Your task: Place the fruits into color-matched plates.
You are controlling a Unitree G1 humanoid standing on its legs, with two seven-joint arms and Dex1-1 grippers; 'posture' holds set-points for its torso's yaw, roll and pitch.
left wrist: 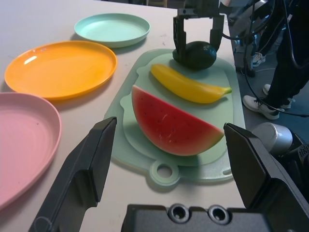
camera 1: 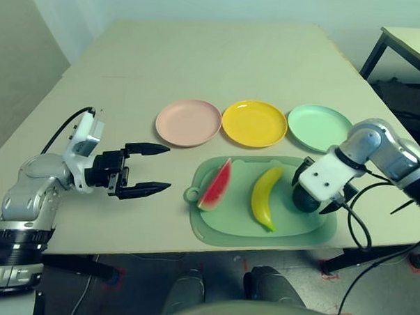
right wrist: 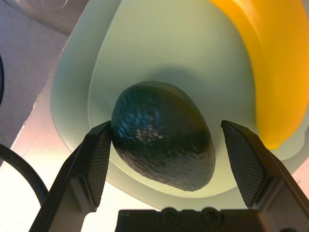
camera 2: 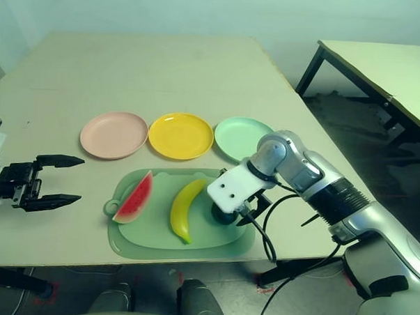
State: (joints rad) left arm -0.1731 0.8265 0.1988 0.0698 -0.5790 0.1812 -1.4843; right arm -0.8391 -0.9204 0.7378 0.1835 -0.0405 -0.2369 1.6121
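On the near part of the table point(camera 1: 200, 66) lies a pale green mat point(camera 1: 228, 221) with a ring tab at its left edge. Three toy fruits rest on it: the watermelon wedge point(camera 1: 216, 185) at the left, the banana point(camera 1: 265, 197) in the middle, and the dark green avocado point(right wrist: 164, 136) at the right end.

The right gripper point(right wrist: 177, 145) is lowered over the avocado with its fingers spread on either side. One finger point(right wrist: 96, 154) sits right at the fruit's skin; the other is apart from it, so the avocado is straddled and not clamped.

The left gripper point(camera 1: 147, 169) hovers over bare table to the left of the mat, pointing toward the watermelon, its two black fingers parted and grasping nothing.

Farther back, just beyond the mat, three plates stand in a row: the pink plate point(camera 1: 188, 122) at left, the yellow plate point(camera 1: 254, 122) in the middle, the mint green plate point(camera 1: 318, 127) at right. No fruit lies in any of them.
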